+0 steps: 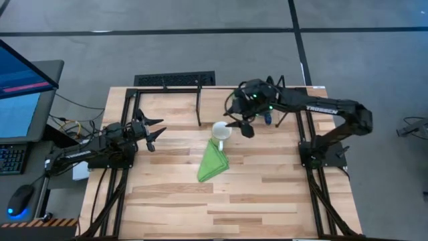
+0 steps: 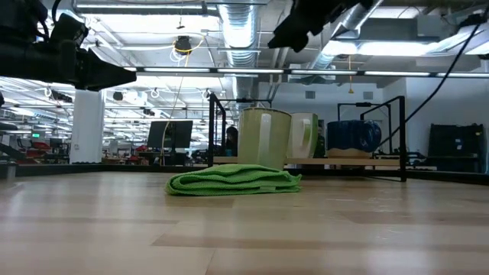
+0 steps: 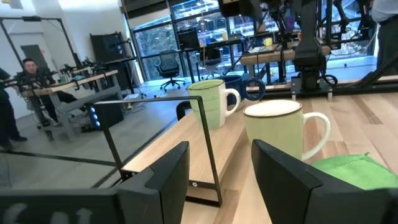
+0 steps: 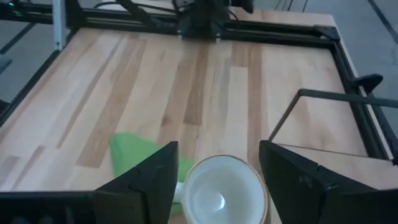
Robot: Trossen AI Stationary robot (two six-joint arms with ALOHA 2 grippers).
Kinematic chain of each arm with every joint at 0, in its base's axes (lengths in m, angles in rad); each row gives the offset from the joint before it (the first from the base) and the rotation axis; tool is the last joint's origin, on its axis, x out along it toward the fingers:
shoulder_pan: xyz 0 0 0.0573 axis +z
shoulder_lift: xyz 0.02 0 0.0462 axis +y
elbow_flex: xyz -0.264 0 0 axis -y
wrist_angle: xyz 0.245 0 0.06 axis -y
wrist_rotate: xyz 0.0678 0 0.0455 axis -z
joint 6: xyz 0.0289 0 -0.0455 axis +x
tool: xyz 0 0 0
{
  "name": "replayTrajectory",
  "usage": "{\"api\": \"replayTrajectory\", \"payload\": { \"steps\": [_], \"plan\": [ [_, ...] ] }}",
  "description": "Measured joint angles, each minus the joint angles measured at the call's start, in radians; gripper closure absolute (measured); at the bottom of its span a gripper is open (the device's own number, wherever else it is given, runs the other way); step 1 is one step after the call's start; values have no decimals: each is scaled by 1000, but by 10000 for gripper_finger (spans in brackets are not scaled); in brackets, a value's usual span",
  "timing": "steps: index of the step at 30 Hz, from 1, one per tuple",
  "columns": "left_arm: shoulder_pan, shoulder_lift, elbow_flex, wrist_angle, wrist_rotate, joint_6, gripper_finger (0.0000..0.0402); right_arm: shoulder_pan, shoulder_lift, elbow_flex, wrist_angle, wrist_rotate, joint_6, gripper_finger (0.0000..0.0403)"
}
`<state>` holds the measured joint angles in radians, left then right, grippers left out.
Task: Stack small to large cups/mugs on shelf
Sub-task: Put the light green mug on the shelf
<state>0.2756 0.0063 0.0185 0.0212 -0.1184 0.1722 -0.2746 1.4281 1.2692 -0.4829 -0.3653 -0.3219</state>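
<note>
A pale yellow-green mug point(image 1: 221, 132) with a thin dark rim stands upright on the table, just beyond the folded green cloth point(image 1: 214, 163). It also shows in the right wrist view point(image 4: 219, 190) and the low view point(image 2: 263, 137). A light green mug point(image 3: 211, 102) and a dark blue mug point(image 2: 353, 137) stand behind it, near the black-framed shelf strip point(image 1: 180, 107). My right gripper point(image 1: 242, 127) hangs open well above the yellow-green mug, its fingers point(image 4: 155, 171) either side of it in the wrist view and clear of it. My left gripper point(image 1: 159, 130) is open and empty at the left, pointing toward the mugs.
Thin black posts and a rail point(image 1: 199, 100) stand on the far part of the table, one post point(image 3: 208, 149) close in front of my left gripper. The green cloth point(image 2: 233, 179) lies near the table's middle. Bare wood lies toward the near edge point(image 1: 221, 207).
</note>
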Motion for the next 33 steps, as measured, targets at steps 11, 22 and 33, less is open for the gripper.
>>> {"api": "replayTrajectory", "payload": {
  "steps": [11, 22, 33],
  "plan": [
    [0, 0, 0, -1, 1, 0, 236, -28, 126, 35, 3, 0, 8, 157],
    [0, 0, 0, -1, 2, -4, 236, -3, 197, 35, 7, 101, 33, 157],
    [0, 0, -1, -2, 8, -7, 236, -16, 198, 35, 13, 227, 26, 157]
  ]
}}
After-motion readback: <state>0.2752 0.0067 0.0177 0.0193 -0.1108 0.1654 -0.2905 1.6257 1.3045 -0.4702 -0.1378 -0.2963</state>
